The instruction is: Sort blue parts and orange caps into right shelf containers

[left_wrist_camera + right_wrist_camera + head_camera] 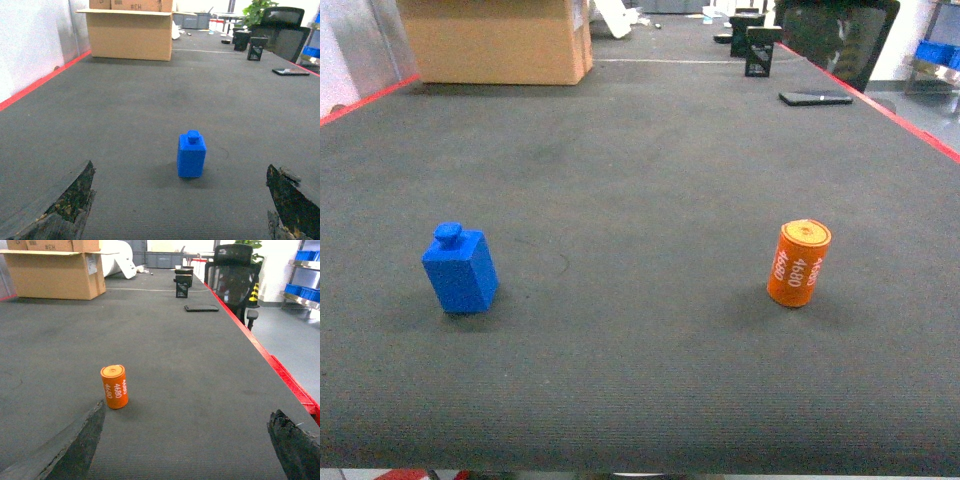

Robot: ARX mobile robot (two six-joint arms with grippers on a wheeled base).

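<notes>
- The blue part (460, 270), a small block with a round knob on top, stands upright on the left side of the dark grey table (640, 180).
- The orange cap (799, 263), a cylinder printed with white "4680", stands upright on the right side, well apart from the blue part.
- My left end effector (180, 202) is spread wide and holds nothing; its worn dark fingers (65, 205) frame the blue part, which sits ahead of them, untouched.
- My right end effector (190, 445) is likewise released and empty; the orange cap stands just beyond its left finger (80, 445), not touching it.
- Blue containers (305, 290) sit on a metal shelf off to the right of the table.
- A cardboard box (495, 40) rests at the far left end of the table, and a flat black device (816, 97) lies near the red right edge.
</notes>
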